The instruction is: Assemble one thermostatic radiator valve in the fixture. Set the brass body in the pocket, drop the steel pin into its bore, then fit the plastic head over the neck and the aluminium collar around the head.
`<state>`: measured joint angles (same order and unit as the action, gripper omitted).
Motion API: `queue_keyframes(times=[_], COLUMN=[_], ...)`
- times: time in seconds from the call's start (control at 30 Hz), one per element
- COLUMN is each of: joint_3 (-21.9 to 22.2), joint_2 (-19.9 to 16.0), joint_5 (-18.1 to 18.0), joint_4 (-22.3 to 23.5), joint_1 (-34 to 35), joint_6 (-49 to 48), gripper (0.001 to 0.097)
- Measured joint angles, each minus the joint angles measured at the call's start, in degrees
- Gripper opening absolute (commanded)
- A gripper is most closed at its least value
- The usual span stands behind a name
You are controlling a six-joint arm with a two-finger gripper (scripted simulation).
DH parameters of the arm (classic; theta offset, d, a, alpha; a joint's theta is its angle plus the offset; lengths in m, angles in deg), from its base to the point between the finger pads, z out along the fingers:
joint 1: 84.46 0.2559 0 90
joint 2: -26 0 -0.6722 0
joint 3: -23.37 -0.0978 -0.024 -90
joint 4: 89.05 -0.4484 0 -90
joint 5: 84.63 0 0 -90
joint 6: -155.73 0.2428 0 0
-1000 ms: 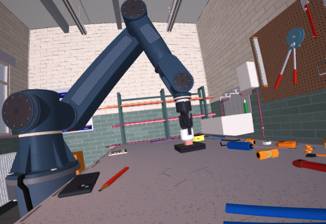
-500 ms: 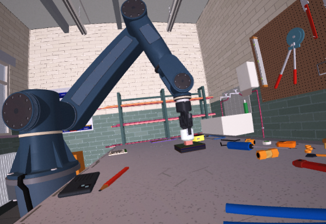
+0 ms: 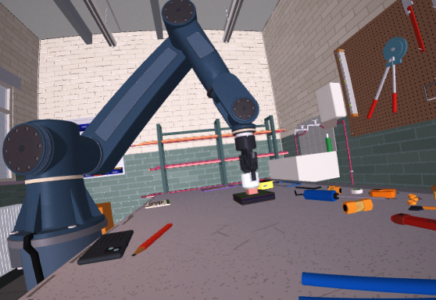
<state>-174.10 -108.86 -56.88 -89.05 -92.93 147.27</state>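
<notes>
At the far middle of the bench a dark fixture block (image 3: 254, 197) carries the brass body (image 3: 252, 191), which stands upright in it. A white plastic head (image 3: 249, 181) sits on top of the brass body's neck. The steel pin and the aluminium collar are not visible from here. My gripper (image 3: 250, 176) comes straight down onto the head from above, and its fingers are closed around the white plastic head.
The blue arm's base (image 3: 52, 203) fills the left bench edge, with a black phone (image 3: 106, 247) and red pencil (image 3: 152, 239) beside it. Right of the fixture lie a blue cylinder (image 3: 321, 195), orange fittings (image 3: 357, 206), a red tool (image 3: 424, 223) and a blue pipe (image 3: 378, 284).
</notes>
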Motion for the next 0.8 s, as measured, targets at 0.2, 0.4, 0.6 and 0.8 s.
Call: queue_keyframes(times=[0.2, 0.4, 0.6, 0.8], joint_3=[0.01, 0.01, 0.01, 0.01], joint_2=[0.01, 0.01, 0.01, 0.01], joint_5=[0.00, 0.00, 0.00, 0.00], joint_4=[0.00, 0.00, 0.00, 0.00], joint_1=[0.00, 0.00, 0.00, 0.00], joint_6=[0.00, 0.00, 0.00, 0.00], gripper=[0.0820, 0.0840, 0.0840, 0.0840])
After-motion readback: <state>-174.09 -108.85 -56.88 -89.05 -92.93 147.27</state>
